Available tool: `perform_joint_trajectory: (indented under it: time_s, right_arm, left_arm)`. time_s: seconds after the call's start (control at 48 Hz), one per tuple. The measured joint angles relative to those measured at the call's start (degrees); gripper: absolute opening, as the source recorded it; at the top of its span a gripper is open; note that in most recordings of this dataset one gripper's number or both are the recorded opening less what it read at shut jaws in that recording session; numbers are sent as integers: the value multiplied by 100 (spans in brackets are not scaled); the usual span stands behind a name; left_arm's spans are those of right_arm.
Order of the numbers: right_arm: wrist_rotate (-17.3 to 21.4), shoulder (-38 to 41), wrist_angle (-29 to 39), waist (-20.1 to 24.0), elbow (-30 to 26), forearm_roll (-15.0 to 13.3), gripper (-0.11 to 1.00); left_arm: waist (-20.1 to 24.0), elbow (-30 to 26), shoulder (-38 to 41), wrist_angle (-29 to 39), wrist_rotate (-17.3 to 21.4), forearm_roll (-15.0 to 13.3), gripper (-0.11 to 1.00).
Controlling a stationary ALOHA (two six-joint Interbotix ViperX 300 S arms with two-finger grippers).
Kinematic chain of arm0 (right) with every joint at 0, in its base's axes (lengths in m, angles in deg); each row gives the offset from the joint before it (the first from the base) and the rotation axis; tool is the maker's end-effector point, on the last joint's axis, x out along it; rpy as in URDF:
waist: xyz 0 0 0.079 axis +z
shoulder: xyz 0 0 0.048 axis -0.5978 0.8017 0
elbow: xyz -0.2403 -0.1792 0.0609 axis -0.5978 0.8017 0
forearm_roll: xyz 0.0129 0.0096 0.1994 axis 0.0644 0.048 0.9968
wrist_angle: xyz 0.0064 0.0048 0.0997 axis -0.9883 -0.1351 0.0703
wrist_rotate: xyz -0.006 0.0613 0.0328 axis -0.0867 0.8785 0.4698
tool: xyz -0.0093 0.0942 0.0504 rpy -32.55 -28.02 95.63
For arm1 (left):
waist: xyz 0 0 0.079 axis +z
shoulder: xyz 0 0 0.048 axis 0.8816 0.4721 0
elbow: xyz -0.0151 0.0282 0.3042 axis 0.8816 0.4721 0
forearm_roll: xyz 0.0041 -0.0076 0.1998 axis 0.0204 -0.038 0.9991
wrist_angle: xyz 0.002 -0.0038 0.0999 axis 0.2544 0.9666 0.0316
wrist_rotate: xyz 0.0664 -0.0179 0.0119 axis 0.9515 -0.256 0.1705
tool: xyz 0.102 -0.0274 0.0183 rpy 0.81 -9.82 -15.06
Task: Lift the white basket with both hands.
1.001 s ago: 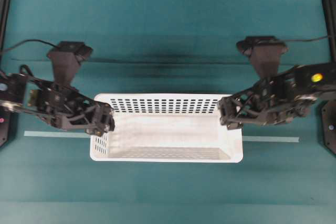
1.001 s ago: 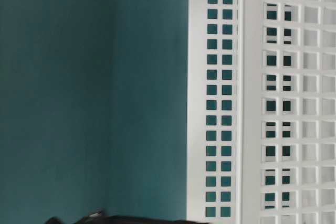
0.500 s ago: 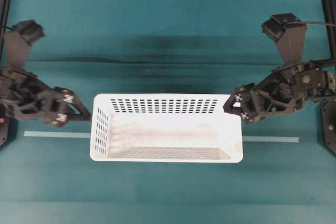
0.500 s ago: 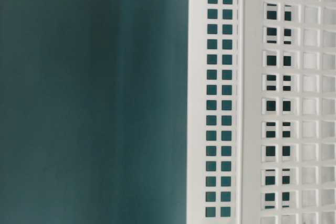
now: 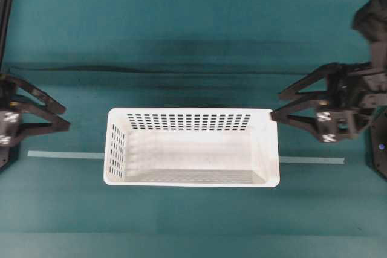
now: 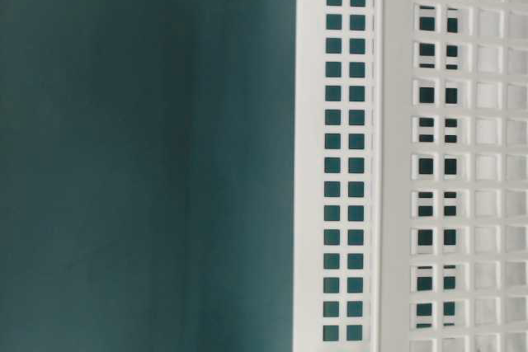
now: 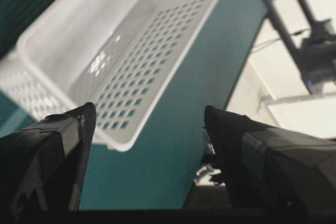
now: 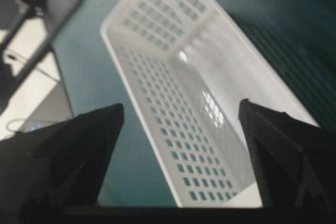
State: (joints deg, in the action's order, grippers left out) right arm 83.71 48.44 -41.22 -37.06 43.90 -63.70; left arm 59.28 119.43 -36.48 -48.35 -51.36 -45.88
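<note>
The white basket (image 5: 192,149) sits flat on the teal table, its long sides running left to right, and nothing is in it. My left gripper (image 5: 63,118) stands open at the far left, well clear of the basket's left end. In the left wrist view the left gripper (image 7: 149,108) has only table and a corner of the basket (image 7: 157,45) between its fingers. My right gripper (image 5: 277,106) is open beside the basket's far right corner. In the right wrist view the right gripper (image 8: 181,105) frames the basket (image 8: 210,77) lying below it. The table-level view shows the slotted wall of the basket (image 6: 313,162) and bare teal beside it.
A pale tape strip (image 5: 60,154) runs along the table on both sides of the basket. Black frame posts (image 5: 5,16) stand at the left and right edges. A dark crease runs across the table covering behind the basket.
Both grippers drew back from the basket's ends, the left out to the table's left edge and the right a shorter way to the right. The basket stayed in place.
</note>
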Motion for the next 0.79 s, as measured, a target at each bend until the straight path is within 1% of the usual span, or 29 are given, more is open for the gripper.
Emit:
perform_joint_trajectory:
  time_s: [0.083,0.167,0.292,0.438,0.521,0.605,0.792]
  right_arm:
    - [-431,-325,-44,0,88,-62,91]
    - [-861,-694,-53,0,158,-185,91]
    - [-1468,-1187,-62,0,211,-334,91]
    - [-1916,-1626,-62,-9,290,-369,91]
    - [-2109,-1775,-70,-9,352,-369,91]
    - [-2224,-1881,-70,-9,448,-369,91]
    - [-2347,-1934,-141,-9,536,-378,91]
  left_arm:
    - [9,0,-158,-62,431,0,86]
    - [9,9,-281,-211,835,0,86]
    - [0,9,-422,-580,1380,0,86]
    - [9,9,-545,-1107,2057,0,86]
    - [9,0,-589,-1257,2364,0,86]
    - [0,9,-615,-1301,2593,0,86]
    - [-35,9,-624,-1310,2637,0,85]
